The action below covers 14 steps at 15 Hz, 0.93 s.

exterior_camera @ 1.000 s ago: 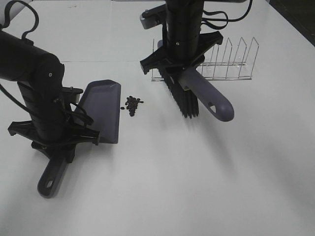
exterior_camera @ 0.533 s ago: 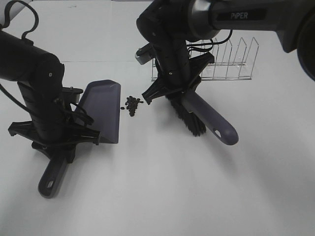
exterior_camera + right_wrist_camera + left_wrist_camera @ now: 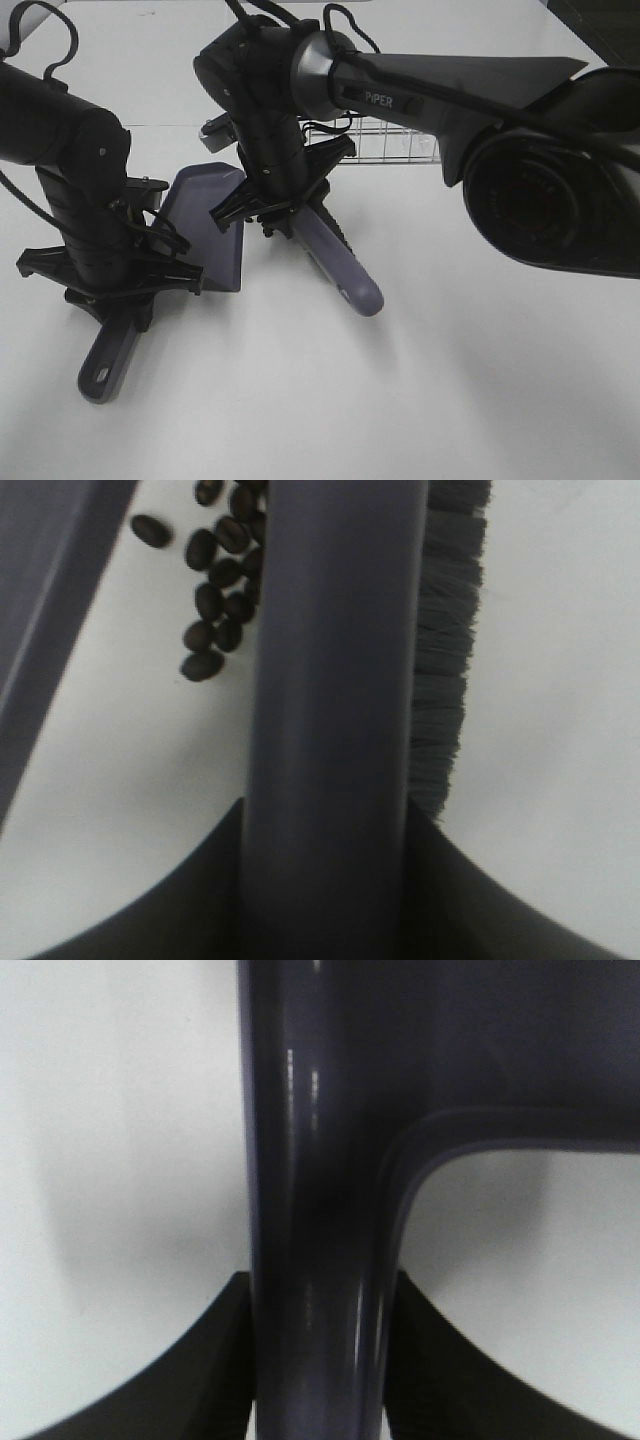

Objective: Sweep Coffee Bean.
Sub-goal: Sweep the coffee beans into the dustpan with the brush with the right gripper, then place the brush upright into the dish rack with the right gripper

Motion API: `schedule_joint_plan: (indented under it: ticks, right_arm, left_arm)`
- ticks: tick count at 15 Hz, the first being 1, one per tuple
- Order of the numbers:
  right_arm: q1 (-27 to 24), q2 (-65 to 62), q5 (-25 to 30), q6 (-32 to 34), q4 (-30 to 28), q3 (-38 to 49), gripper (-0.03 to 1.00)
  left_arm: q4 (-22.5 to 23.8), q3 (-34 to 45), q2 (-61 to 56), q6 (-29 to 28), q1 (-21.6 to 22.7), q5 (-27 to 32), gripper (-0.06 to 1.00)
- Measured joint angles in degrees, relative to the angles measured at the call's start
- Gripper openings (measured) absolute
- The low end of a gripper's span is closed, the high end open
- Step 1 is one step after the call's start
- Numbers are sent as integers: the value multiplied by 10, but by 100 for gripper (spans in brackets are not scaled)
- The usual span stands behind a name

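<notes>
Mid-sweep imo. Right gripper (image 3: 325, 880) is clamped on the brush (image 3: 340, 265) handle, bristles right next to the coffee beans (image 3: 215, 580), which sit on the table (image 3: 450, 400) beside the dustpan (image 3: 200, 215) lip. Left gripper (image 3: 320, 1360) is closed tight on the dustpan handle. Next: nudge the beans over the lip w/o scattering. Pan looks empty afaict.

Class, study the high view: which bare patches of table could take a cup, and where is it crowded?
Bare: the near table, bordered by the brush and the dustpan; also the far strip behind the dustpan. Crowded: the gap between dustpan and brush, where the coffee beans lie.
</notes>
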Motion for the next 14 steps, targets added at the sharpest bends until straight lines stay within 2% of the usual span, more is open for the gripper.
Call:
schedule_joint_plan:
  ticks: [5, 7, 11, 14]
  right_arm:
    - [11, 29, 3, -15, 120, -117, 31]
    - [10, 35, 17, -18, 125, -140, 31]
    - [11, 28, 3, -18, 129, -170, 31]
    - [11, -8, 3, -18, 72, -170, 31]
  left_arm:
    - [-2, 0, 0, -1, 0, 0, 35]
    - [-4, 0, 0, -2, 0, 0, 35]
    - [-5, 0, 0, -2, 0, 0, 35]
    - [-5, 0, 0, -2, 0, 0, 35]
